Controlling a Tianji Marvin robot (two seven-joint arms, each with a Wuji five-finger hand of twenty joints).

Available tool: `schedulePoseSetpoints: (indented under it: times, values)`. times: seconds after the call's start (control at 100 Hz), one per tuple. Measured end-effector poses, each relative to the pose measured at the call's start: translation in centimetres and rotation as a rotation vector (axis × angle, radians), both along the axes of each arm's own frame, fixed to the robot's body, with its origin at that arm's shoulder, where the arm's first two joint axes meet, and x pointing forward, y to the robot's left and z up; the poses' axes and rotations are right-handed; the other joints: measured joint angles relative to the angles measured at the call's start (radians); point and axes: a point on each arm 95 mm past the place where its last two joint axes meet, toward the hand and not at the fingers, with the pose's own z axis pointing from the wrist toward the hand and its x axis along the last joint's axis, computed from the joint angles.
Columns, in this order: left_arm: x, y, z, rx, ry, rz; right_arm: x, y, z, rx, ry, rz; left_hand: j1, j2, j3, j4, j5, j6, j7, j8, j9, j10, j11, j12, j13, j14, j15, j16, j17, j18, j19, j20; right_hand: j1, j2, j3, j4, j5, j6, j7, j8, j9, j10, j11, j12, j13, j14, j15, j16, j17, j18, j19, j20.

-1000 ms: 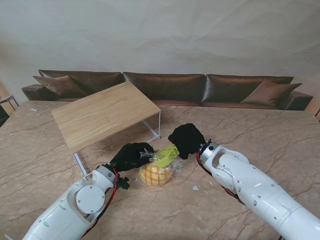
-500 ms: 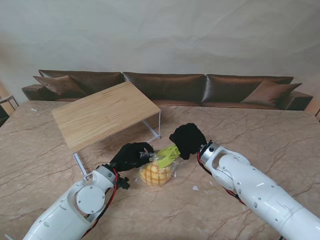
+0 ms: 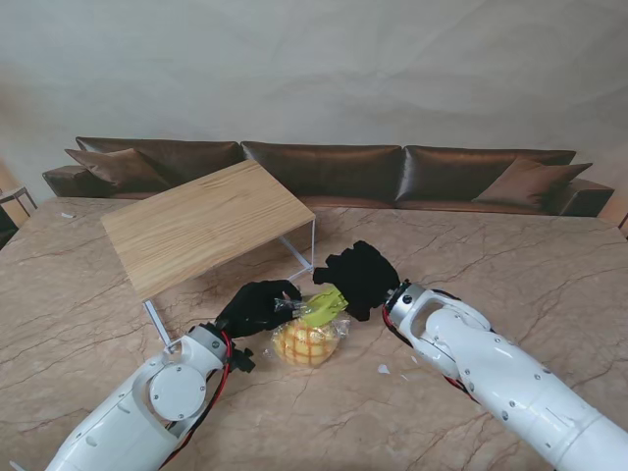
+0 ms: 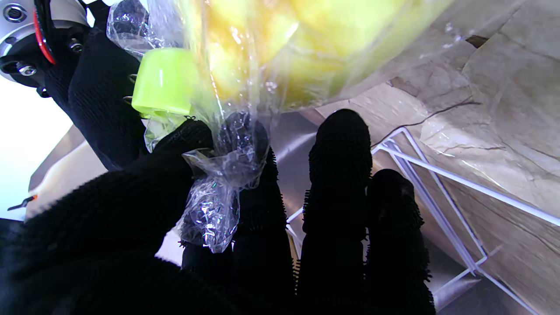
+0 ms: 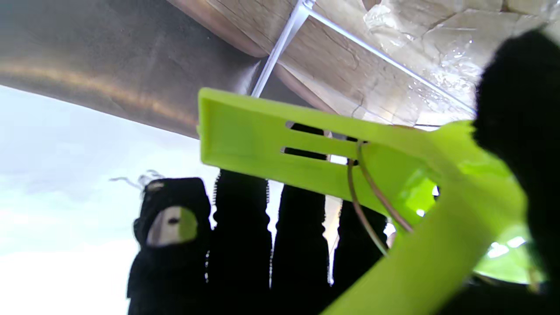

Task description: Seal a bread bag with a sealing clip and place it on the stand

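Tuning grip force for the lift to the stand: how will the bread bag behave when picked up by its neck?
The bread bag is thin crinkled film, so probably floppy: the bun will likely hang and swing under the left hand. Its gathered neck looks glossy, so it may slip through the fingers. It seems light; the sealing clip looks rigid.

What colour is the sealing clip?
The sealing clip is bright lime green, clearest in the right wrist view.

Glossy white arm shells end in silver wrists with red cables, each robot hand (image 3: 257,305) black-gloved.
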Motion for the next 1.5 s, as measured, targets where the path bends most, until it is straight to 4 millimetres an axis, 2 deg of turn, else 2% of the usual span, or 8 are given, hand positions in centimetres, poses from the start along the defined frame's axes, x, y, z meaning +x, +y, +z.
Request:
schedulePoseSetpoints:
  times: [0.11, 0.18, 0.26, 0.46, 0.7, 1.05, 1.19, 1.5]
  values:
    - [0.0, 0.0, 0.0, 0.002, 0.001, -0.001, -0.5, -0.1, 0.3, 0.009, 0.000, -0.009, 0.000, 0.002, -0.002, 0.000, -0.001, 0.000, 0.000, 0.000, 0.000, 0.000, 0.000, 0.000, 0.000, 0.000, 0.000, 0.000, 0.000, 0.000, 0.000, 0.000, -0.043, 0.026, 0.000, 0.001, -0.126, 0.035, -0.034, -0.102, -0.110, 0.001, -0.127, -0.169, -0.118, -0.009, -0.031, -0.104, -0.203, -0.001, -0.250, -0.040]
    - [0.0, 0.0, 0.0, 0.003, 0.001, -0.001, -0.8, -0.5, 0.6, 0.013, 0.004, -0.030, 0.004, 0.019, -0.021, 0.000, -0.018, 0.000, 0.000, 0.014, -0.001, -0.008, 0.000, 0.016, 0.000, 0.000, 0.000, 0.000, 0.000, 0.000, 0.000, 0.000, -0.083, 0.062, 0.000, 0.001, -0.165, 0.057, -0.031, -0.146, -0.165, 0.007, -0.200, -0.277, -0.164, -0.047, -0.135, -0.232, -0.334, 0.000, -0.464, -0.150]
    - [0.0, 0.0, 0.0, 0.004, -0.001, -0.001, -1.3, -1.0, 1.1, 0.005, 0.022, -0.061, 0.011, 0.019, -0.027, 0.000, -0.019, 0.000, 0.000, 0.016, -0.002, -0.009, 0.008, 0.016, 0.000, 0.000, 0.000, 0.000, 0.000, 0.000, 0.000, 0.000, -0.114, 0.101, -0.011, 0.001, -0.205, 0.083, -0.037, -0.175, -0.211, 0.015, -0.256, -0.349, -0.195, -0.051, -0.257, -0.379, -0.421, -0.012, -0.629, -0.314]
    - [0.2, 0.1, 0.1, 0.009, -0.003, 0.006, -2.6, -2.8, 1.8, 0.169, 0.128, -0.092, 0.014, 0.019, -0.028, 0.000, -0.019, 0.000, 0.000, 0.028, -0.002, -0.009, 0.010, 0.016, 0.000, 0.000, 0.000, 0.000, 0.000, 0.001, 0.000, 0.000, -0.179, 0.199, -0.051, 0.002, -0.242, 0.105, -0.046, -0.195, -0.262, 0.027, -0.372, -0.408, -0.280, -0.050, -0.443, -0.584, -0.533, -0.075, -0.811, -0.601]
    - [0.5, 0.2, 0.2, 0.013, 0.000, 0.016, -4.2, -5.0, 2.9, 0.356, 0.243, -0.168, 0.014, 0.019, -0.028, 0.000, -0.020, 0.000, 0.000, 0.040, -0.002, -0.009, 0.019, 0.016, 0.000, 0.000, 0.000, 0.000, 0.000, 0.002, 0.000, 0.000, -0.207, 0.262, -0.078, 0.002, -0.254, 0.134, -0.058, -0.220, -0.273, 0.050, -0.500, -0.461, -0.370, -0.055, -0.512, -0.727, -0.608, -0.174, -0.937, -0.862]
    - [0.7, 0.1, 0.4, 0.008, -0.011, 0.022, -6.1, -9.6, 3.1, 0.516, 0.295, -0.329, 0.032, 0.052, -0.077, -0.001, -0.042, 0.000, 0.000, 0.068, -0.016, -0.012, 0.050, 0.038, -0.013, 0.000, 0.022, 0.026, -0.014, 0.014, 0.001, 0.028, -0.218, 0.298, -0.110, 0.002, -0.254, 0.157, -0.070, -0.229, -0.272, 0.071, -0.598, -0.506, -0.399, -0.059, -0.500, -0.753, -0.628, -0.194, -0.933, -0.938]
    - [0.7, 0.0, 0.6, -0.003, -0.010, 0.021, -6.3, -10.8, 2.0, 0.565, 0.329, -0.385, 0.043, 0.062, -0.098, -0.002, -0.051, 0.000, 0.000, 0.076, -0.022, -0.014, 0.052, 0.048, -0.024, 0.000, 0.023, 0.038, -0.017, 0.017, 0.001, 0.038, -0.214, 0.349, -0.156, 0.017, -0.254, 0.158, -0.083, -0.229, -0.272, 0.071, -0.637, -0.518, -0.402, -0.059, -0.500, -0.753, -0.633, -0.192, -0.923, -0.945]
    - [1.0, -0.3, 2.6, -0.050, -0.028, 0.044, -6.6, -12.3, -2.0, 0.595, 0.385, -0.467, 0.044, 0.062, -0.100, -0.002, -0.051, 0.000, -0.001, 0.088, -0.022, -0.015, 0.061, 0.053, -0.024, 0.000, 0.034, 0.049, -0.017, 0.023, 0.001, 0.050, -0.213, 0.350, -0.173, 0.018, -0.254, 0.158, -0.090, -0.232, -0.242, 0.072, -0.693, -0.553, -0.411, -0.060, -0.499, -0.753, -0.634, -0.191, -0.923, -0.950]
